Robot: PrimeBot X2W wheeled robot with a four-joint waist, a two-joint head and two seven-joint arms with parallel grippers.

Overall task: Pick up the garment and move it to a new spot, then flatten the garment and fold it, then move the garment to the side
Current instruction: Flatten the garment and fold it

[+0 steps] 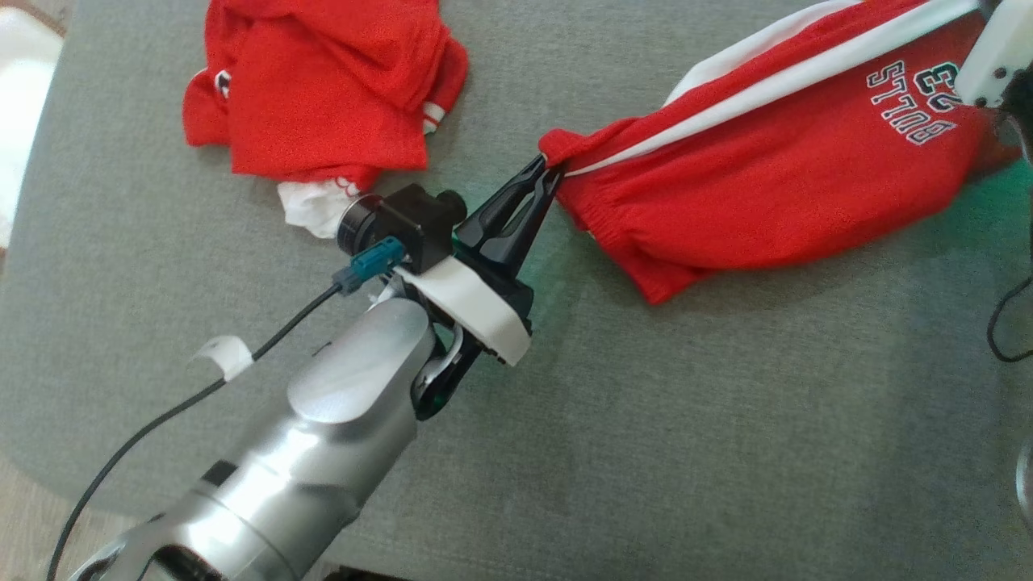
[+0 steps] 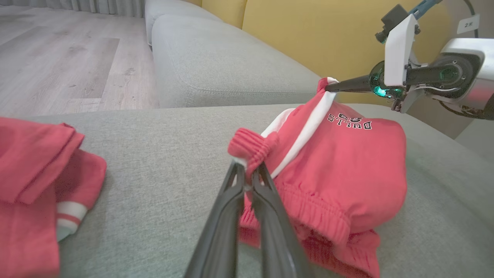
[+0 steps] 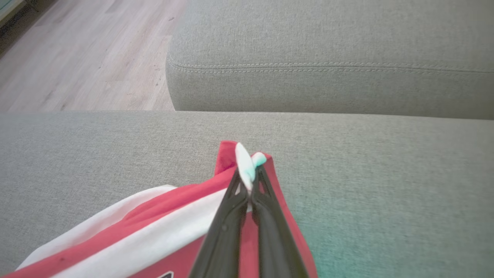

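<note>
The garment [image 1: 775, 177] is a pair of red shorts with white side stripes and "BULLS 23" lettering, stretched between both grippers just above the grey cushion [image 1: 646, 444]. My left gripper [image 1: 549, 165] is shut on the bunched elastic waistband corner [image 2: 252, 144]. In the left wrist view my right gripper [image 2: 326, 87] pinches the raised far corner of the shorts [image 2: 347, 162]. Seen from the right wrist, the right gripper [image 3: 249, 173] is shut on a red and white fold of the garment [image 3: 162, 231].
A second crumpled red garment [image 1: 323, 89] with white trim lies at the cushion's far left, also seen at the left wrist view's edge [image 2: 31, 181]. Another grey sofa cushion [image 2: 216, 58] and wooden floor [image 2: 58, 58] lie beyond. A black cable [image 1: 1001, 323] hangs at right.
</note>
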